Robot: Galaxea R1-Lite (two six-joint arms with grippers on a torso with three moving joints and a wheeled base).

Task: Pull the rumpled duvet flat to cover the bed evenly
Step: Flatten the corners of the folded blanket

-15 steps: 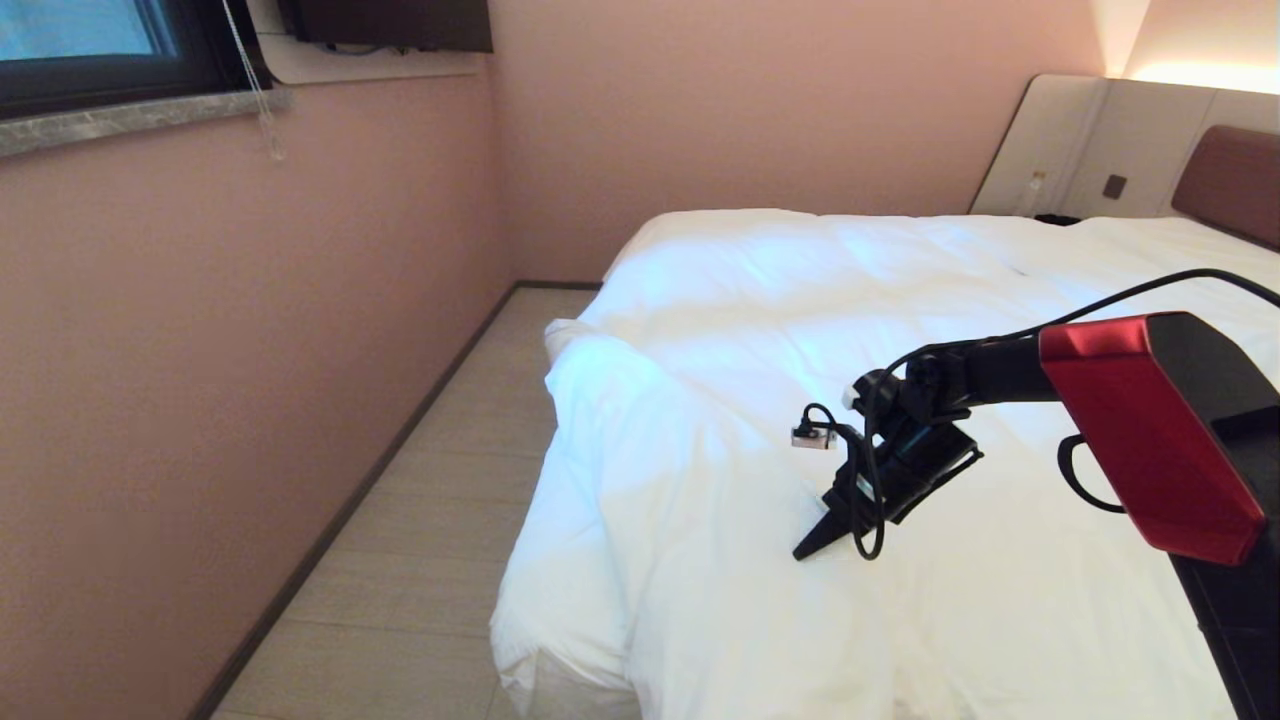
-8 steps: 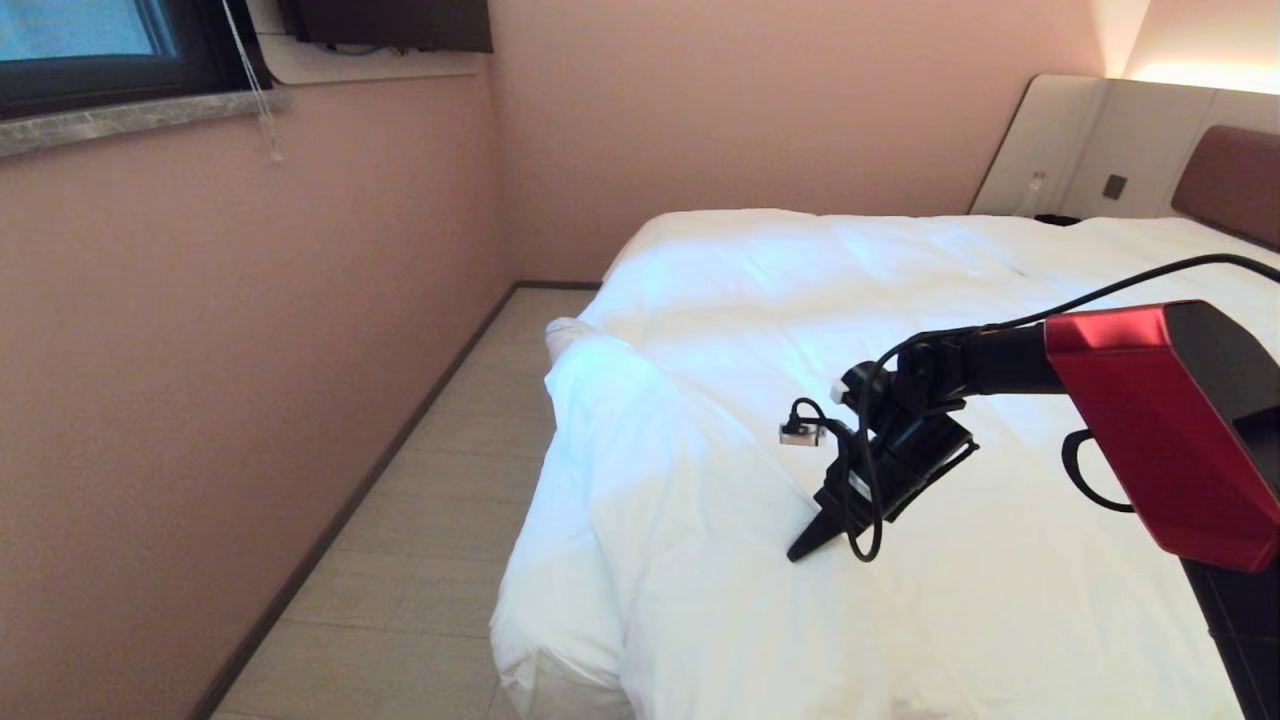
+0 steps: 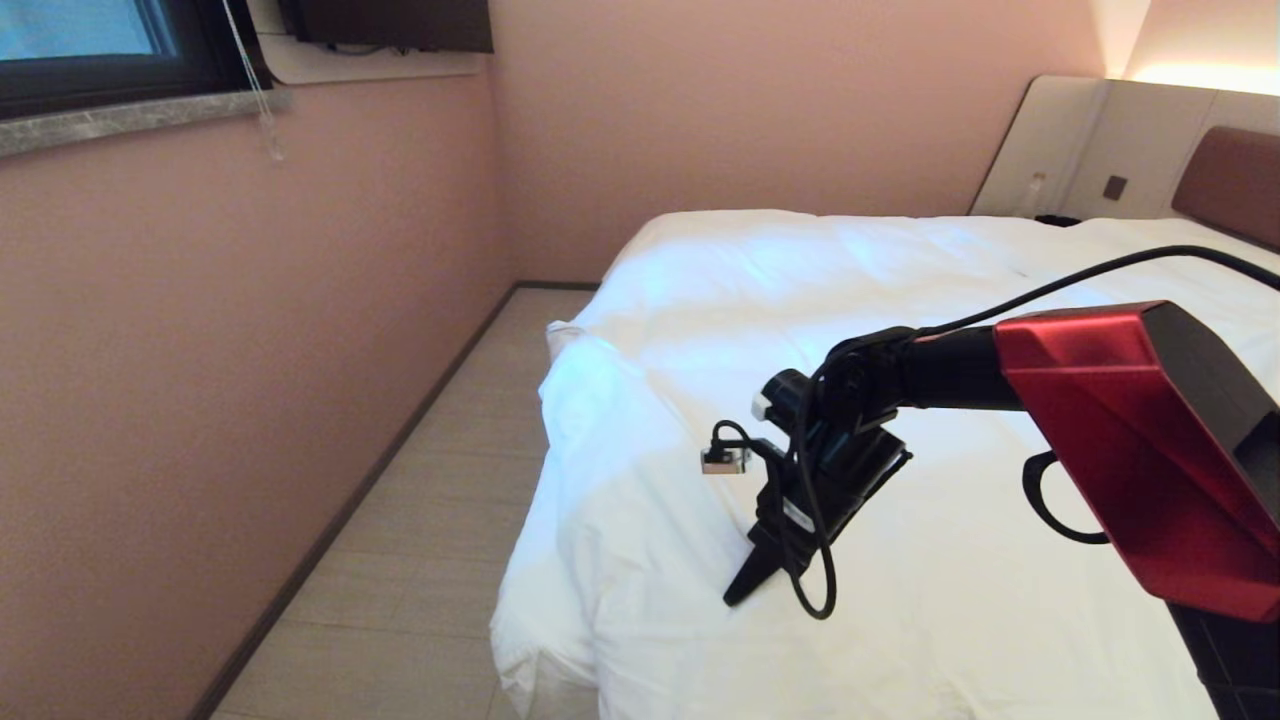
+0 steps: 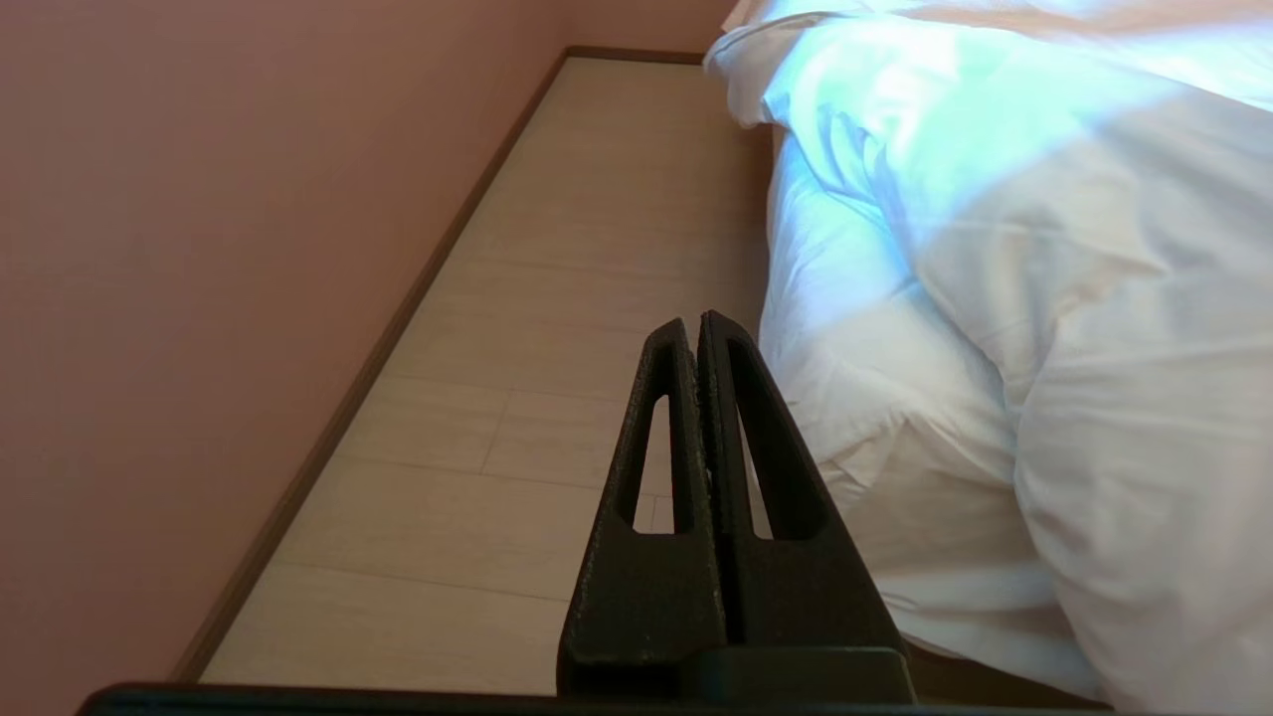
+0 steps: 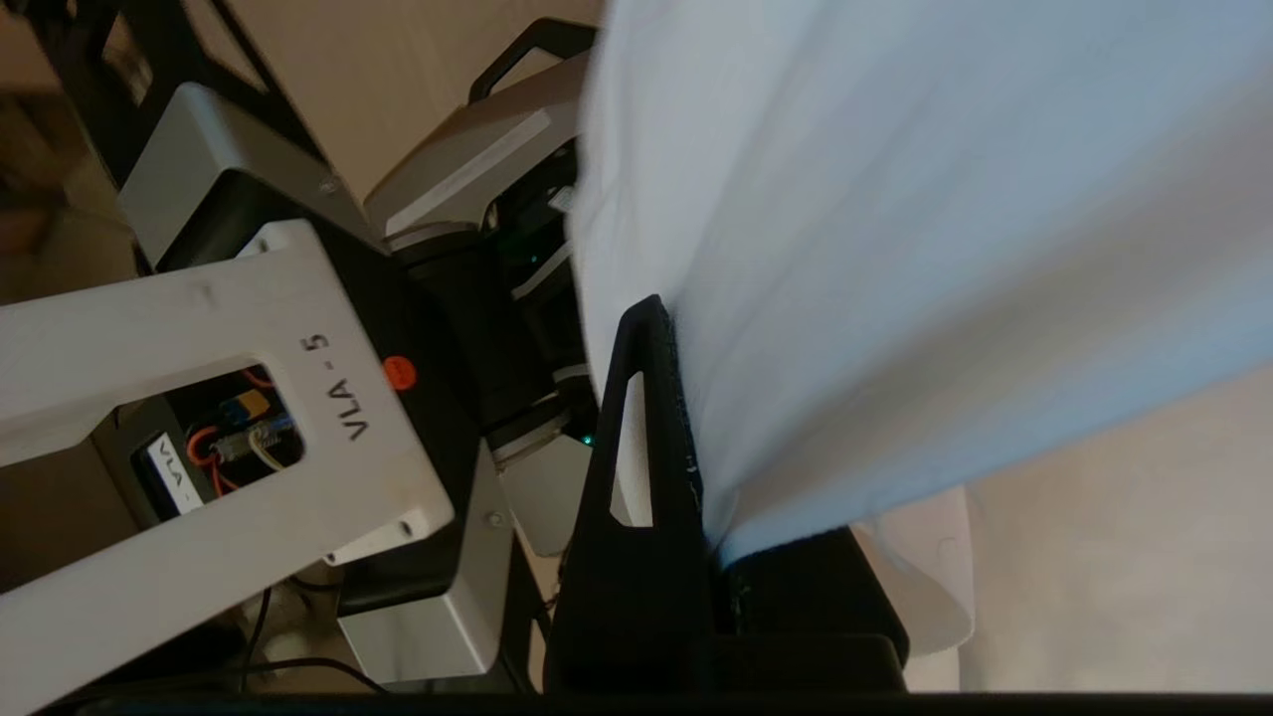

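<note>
The white duvet [image 3: 900, 300] lies over the bed, whose brown headboard [image 3: 1235, 180] stands at the far right. A puffy fold of the duvet bulges at the near left corner [image 3: 590, 480] and hangs down the bed's side. My right gripper [image 3: 738, 597] reaches in from the right and points down at the duvet near that corner. In the right wrist view the right gripper [image 5: 686, 328] is shut on duvet cloth [image 5: 895, 199], which covers one finger. My left gripper [image 4: 693, 323] is shut and empty, parked low over the floor beside the hanging duvet [image 4: 1044, 298].
A pink wall [image 3: 200, 400] runs along the left, with a narrow strip of pale floor [image 3: 430, 520] between it and the bed. A window sill [image 3: 130, 115] juts out above. My own base [image 5: 249, 398] shows in the right wrist view.
My right arm has swung left and nearer, toward the bed's near left corner, its gripper staying shut on the duvet cloth. The left gripper has not moved.
</note>
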